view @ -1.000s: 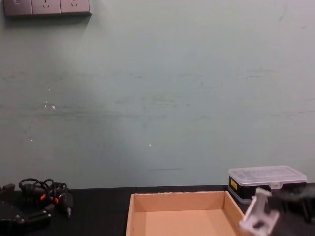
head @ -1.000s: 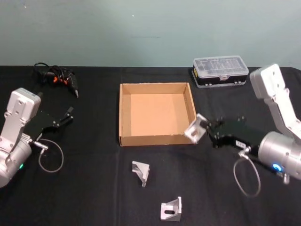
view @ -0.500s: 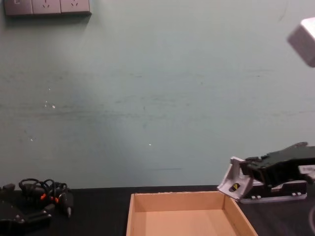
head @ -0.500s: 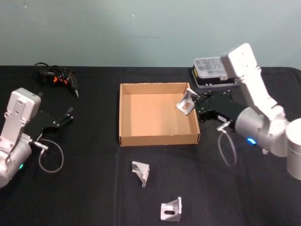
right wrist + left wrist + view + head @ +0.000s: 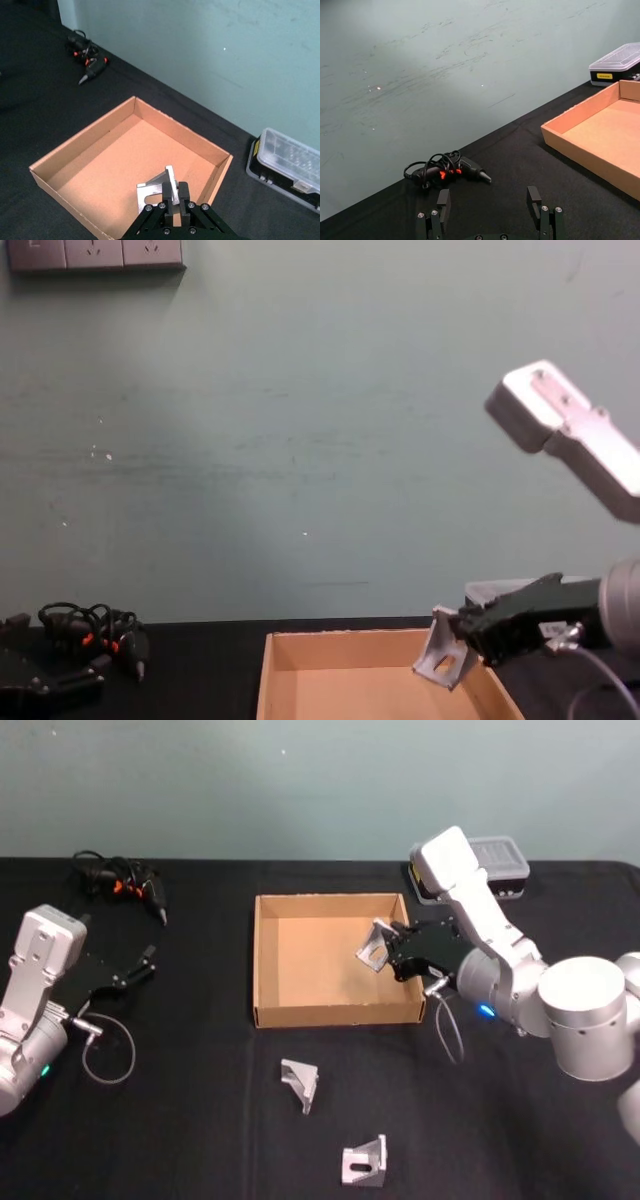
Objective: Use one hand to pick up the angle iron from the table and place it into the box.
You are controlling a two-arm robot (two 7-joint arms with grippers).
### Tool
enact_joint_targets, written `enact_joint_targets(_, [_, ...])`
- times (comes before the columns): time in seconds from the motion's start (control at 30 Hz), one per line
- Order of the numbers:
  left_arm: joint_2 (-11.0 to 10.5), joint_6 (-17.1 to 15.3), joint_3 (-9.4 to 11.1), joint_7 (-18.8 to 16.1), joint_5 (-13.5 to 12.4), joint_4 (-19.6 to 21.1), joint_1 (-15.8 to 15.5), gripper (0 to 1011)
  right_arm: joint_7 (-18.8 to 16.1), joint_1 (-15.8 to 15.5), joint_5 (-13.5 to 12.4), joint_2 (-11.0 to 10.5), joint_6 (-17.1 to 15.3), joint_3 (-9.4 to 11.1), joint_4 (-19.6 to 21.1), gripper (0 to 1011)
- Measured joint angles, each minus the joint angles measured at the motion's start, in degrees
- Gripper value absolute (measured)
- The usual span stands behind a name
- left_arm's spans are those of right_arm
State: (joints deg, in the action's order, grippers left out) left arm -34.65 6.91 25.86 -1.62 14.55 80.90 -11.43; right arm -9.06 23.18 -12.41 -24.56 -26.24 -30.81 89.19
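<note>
**Over the box: right end effector pinching an angle iron**

Above the right half of the box (image 5: pixel 335 1016), your right end effector (image 5: pixel 388 954) is pinching an angle iron (image 5: pixel 372 949), fingers pressed onto one flange. The head view is giving you the layout. A second angle iron (image 5: pixel 300 1084) and a third angle iron (image 5: pixel 364 1164) are lying on the bench (image 5: pixel 200 1070) in front of the box, well apart from it.

The right wrist view is adding what the head view blurs. The held piece is hanging over the cardboard floor just inside the right wall, and the plastic case (image 5: pixel 292 161) is sitting beyond that wall.

The chest view is showing you the piece from the side: it is tilting, up by the box's rim.

Your left end effector (image 5: pixel 140 970) is idling over the bench at the far left. The left wrist view is showing its fingers (image 5: pixel 534 197) spread, with a cable bundle (image 5: pixel 445 170) lying beyond them.
</note>
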Motion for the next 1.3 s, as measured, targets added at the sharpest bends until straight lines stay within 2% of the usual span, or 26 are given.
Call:
enact_joint_targets(0.2, [0.0, 0.0, 0.0, 0.0, 0.0, 0.0, 0.0, 1000, -0.42, 1.21, 1.67, 1.92, 0.34, -0.65, -4.33, 79])
enact_joint_targets(0.47, [0.0, 0.0, 0.0, 0.0, 0.0, 0.0, 0.0, 1000, -1.06, 1.65, 2.96, 2.99, 0.68, -0.6, -6.89, 79])
enact_joint_targets(1.2, [0.0, 0.0, 0.0, 0.0, 0.0, 0.0, 0.0, 1000, -3.49, 1.76, 5.7, 4.89, 2.0, 0.67, -10.35, 79])
enact_joint_targets(1.27, [0.0, 0.0, 0.0, 0.0, 0.0, 0.0, 0.0, 1000, -3.73, 1.73, 5.95, 5.07, 2.22, 0.85, -10.56, 90])
enact_joint_targets(1.3, [0.0, 0.0, 0.0, 0.0, 0.0, 0.0, 0.0, 1000, -3.83, 1.72, 6.03, 5.1, 2.28, 0.9, -10.59, 136])
